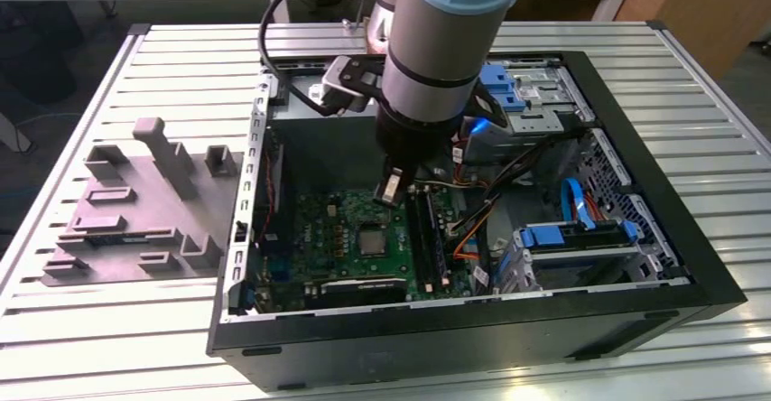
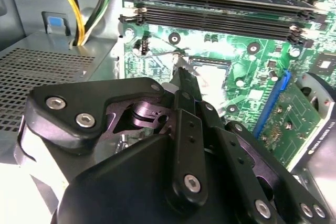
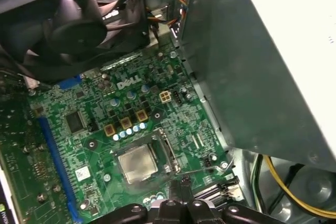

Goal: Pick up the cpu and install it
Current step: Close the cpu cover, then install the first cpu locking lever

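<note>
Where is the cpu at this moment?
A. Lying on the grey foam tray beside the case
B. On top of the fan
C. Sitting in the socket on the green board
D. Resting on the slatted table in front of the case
C: in the first wrist view the silvery square cpu sits within the socket frame on the board, with the gripper just beside it.

Open black computer case [image 1: 674, 238] on slatted metal table [image 1: 144, 329]; grey moulded fixture [image 1: 133, 211] beside it; green motherboard [image 1: 349, 229] inside
</note>
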Action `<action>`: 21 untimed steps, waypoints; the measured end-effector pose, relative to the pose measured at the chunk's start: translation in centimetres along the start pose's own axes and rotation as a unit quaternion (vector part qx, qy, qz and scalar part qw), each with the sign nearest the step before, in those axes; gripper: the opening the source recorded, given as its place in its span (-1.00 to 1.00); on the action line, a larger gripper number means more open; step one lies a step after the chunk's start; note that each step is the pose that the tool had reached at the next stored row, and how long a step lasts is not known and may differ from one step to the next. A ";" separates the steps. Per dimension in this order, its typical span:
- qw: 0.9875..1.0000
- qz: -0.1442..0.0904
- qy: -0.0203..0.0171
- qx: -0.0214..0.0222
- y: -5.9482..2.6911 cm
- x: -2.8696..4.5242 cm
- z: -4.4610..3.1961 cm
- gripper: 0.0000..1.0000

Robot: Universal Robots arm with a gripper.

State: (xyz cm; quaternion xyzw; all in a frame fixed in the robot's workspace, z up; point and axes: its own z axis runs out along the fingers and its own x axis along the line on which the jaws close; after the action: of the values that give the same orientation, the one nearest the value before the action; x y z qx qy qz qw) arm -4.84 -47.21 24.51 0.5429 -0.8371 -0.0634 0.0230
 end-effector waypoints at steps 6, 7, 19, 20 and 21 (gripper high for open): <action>1.000 -0.002 0.004 0.002 -0.02 0.47 -0.01 -0.79; 1.000 -0.003 0.004 0.002 0.03 0.55 0.00 -0.79; 1.000 -0.006 0.005 0.002 0.40 0.87 0.05 -0.79; 1.000 -0.006 0.005 0.002 0.40 0.87 0.05 -0.79; 1.000 -0.006 0.005 0.002 0.40 0.86 0.05 -0.79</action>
State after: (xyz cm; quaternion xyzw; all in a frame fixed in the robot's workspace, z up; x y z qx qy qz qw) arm -5.56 -47.83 24.48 0.5481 -0.8339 -0.0596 0.0257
